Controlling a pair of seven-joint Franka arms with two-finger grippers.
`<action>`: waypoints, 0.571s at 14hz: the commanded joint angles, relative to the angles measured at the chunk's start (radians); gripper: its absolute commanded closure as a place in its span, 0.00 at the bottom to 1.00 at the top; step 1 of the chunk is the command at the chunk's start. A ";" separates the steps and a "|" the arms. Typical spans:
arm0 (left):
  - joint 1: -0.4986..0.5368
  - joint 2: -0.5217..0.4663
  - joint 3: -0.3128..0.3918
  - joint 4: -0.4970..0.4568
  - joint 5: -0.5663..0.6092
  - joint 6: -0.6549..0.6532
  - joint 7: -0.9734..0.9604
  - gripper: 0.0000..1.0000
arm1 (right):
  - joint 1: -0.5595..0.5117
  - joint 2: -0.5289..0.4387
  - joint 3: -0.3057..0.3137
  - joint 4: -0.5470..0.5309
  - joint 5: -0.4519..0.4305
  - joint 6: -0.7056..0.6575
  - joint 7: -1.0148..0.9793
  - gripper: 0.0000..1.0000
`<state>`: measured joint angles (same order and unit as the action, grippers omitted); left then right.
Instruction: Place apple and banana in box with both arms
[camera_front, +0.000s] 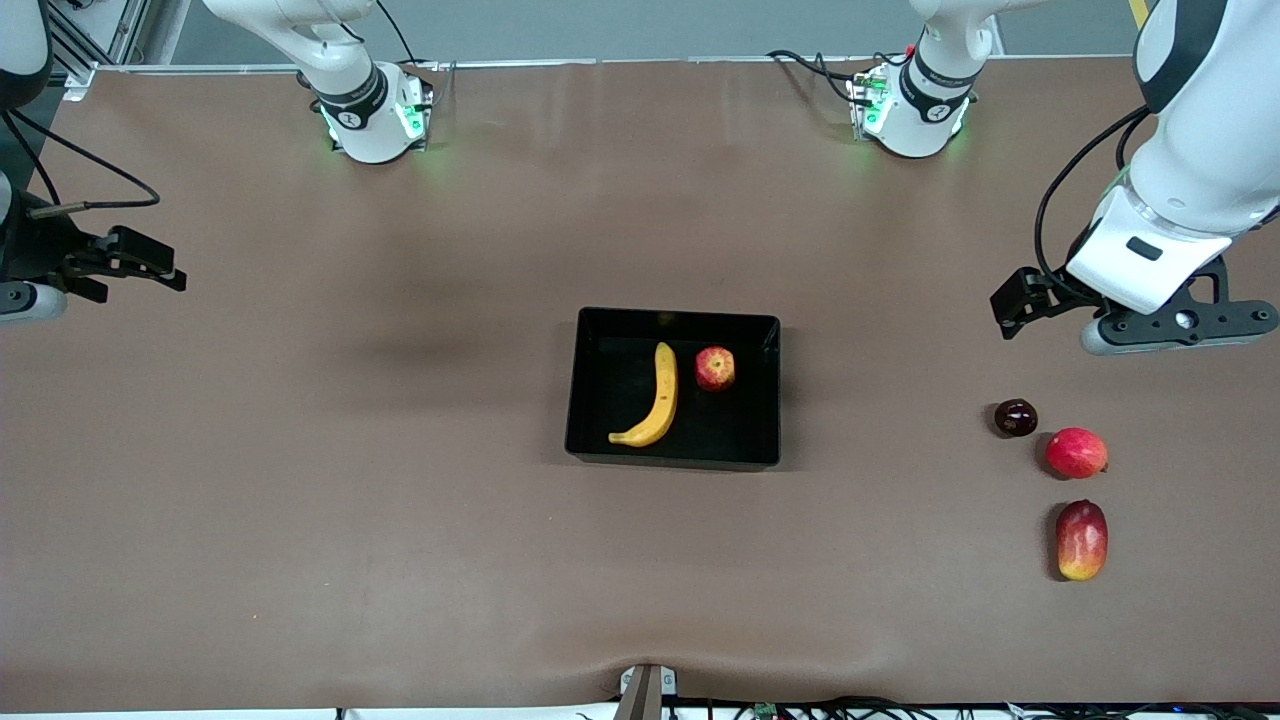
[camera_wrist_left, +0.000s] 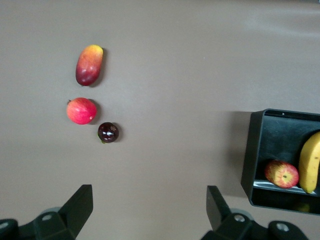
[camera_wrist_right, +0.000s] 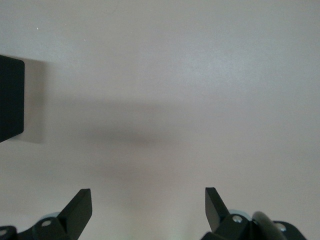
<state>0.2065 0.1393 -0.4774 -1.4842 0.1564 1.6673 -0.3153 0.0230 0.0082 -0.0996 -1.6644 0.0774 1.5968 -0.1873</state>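
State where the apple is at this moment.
In the front view, the apple lies inside the box, beside the banana on the side toward the left arm's end of the table, apart from it.

No legible text, labels, brand names, numbers or signs in any view. Small dark round marks on the white collars of both arm bases (camera_front: 372, 105), too small to read. Nothing printed on the box (camera_front: 590, 330), the fruit or the tabletop (camera_front: 300, 520).
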 joint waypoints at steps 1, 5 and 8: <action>0.017 -0.052 -0.001 -0.028 -0.037 -0.026 0.028 0.00 | 0.009 -0.027 -0.006 -0.028 0.015 0.003 -0.009 0.00; -0.011 -0.104 0.052 -0.047 -0.057 -0.060 0.065 0.00 | 0.009 -0.025 -0.005 -0.028 0.015 0.014 -0.009 0.00; -0.194 -0.185 0.291 -0.129 -0.115 -0.048 0.137 0.00 | 0.022 -0.025 -0.005 -0.028 0.015 0.022 -0.009 0.00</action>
<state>0.0933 0.0444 -0.3117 -1.5224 0.1057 1.6054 -0.2334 0.0274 0.0071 -0.0984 -1.6683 0.0780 1.6011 -0.1883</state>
